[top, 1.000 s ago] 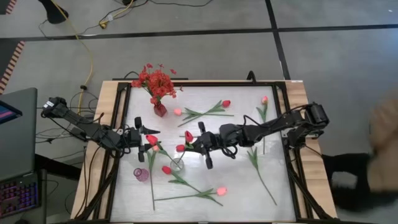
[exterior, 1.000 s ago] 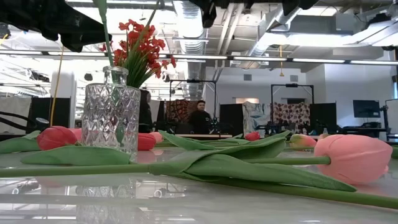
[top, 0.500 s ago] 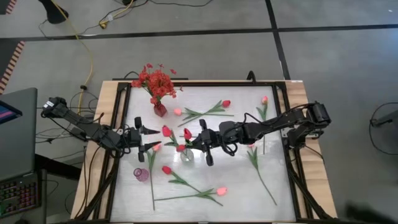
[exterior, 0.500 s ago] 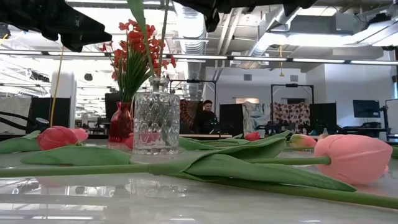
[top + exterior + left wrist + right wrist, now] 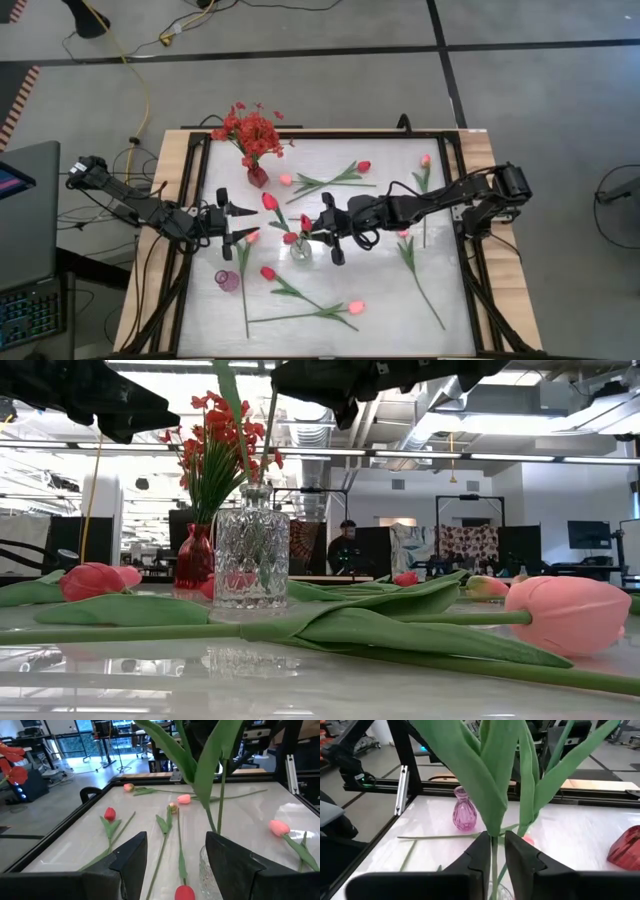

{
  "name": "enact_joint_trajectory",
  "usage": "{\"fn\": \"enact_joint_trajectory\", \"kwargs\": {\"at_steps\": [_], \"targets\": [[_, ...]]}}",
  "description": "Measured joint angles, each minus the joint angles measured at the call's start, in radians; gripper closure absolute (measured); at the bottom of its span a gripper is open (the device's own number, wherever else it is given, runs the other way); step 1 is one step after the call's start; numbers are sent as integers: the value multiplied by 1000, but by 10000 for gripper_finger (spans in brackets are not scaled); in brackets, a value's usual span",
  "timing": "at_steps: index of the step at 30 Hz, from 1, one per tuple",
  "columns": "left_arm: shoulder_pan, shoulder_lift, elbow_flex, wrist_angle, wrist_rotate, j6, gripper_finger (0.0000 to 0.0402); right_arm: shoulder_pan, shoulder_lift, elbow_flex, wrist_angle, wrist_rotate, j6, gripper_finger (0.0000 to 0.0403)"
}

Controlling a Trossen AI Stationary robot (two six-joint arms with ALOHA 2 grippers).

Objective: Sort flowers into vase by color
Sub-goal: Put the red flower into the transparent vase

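Note:
A clear cut-glass vase (image 5: 300,249) (image 5: 251,550) stands mid-table. Red tulips (image 5: 270,202) (image 5: 305,221) stick into its neck, stems leaning on the rim. My right gripper (image 5: 318,232) (image 5: 497,847) is level beside the vase's right side, above its neck. It is open by a narrow gap, with one green stem (image 5: 494,840) standing between its fingers. My left gripper (image 5: 240,222) (image 5: 176,845) waits open left of the vase, nothing between its fingers. A bushy red spray (image 5: 250,130) stands in a red vase (image 5: 257,177).
A small pink vase (image 5: 228,280) (image 5: 465,812) stands near the front left. Loose tulips lie flat around: red (image 5: 363,166) and pink (image 5: 425,160) at the back, red (image 5: 268,272) and pink (image 5: 357,307) (image 5: 580,615) near the front. Black rails (image 5: 470,230) frame the table.
The clear vase has slid a little toward the table's far right and then stood still. The red tulip head that leaned out toward my left gripper has swung up and away from it, closer to the vase. My right gripper has tipped slightly downward.

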Motion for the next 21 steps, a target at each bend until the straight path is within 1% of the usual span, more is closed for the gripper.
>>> {"fn": "enact_joint_trajectory", "kwargs": {"at_steps": [5, 9, 12, 16, 18, 21], "targets": [[0, 0, 0, 0, 0, 0, 212, -4, 0, 0, -2, 0, 24, 275], [0, 0, 0, 0, 1, 0, 212, -10, 0, 3, -44, -1, 72, 228], [0, 0, 0, 0, 1, 0, 212, -18, 0, 42, -184, -1, 96, 183], [0, 0, 0, 0, 2, 0, 212, -28, 0, 128, -414, -3, 95, 129], [0, 0, 0, 0, 2, 1, 212, -35, 0, 177, -540, -3, 75, 110], [0, 0, 0, -1, 3, 2, 212, -41, 0, 255, -728, -4, 40, 91]]}}
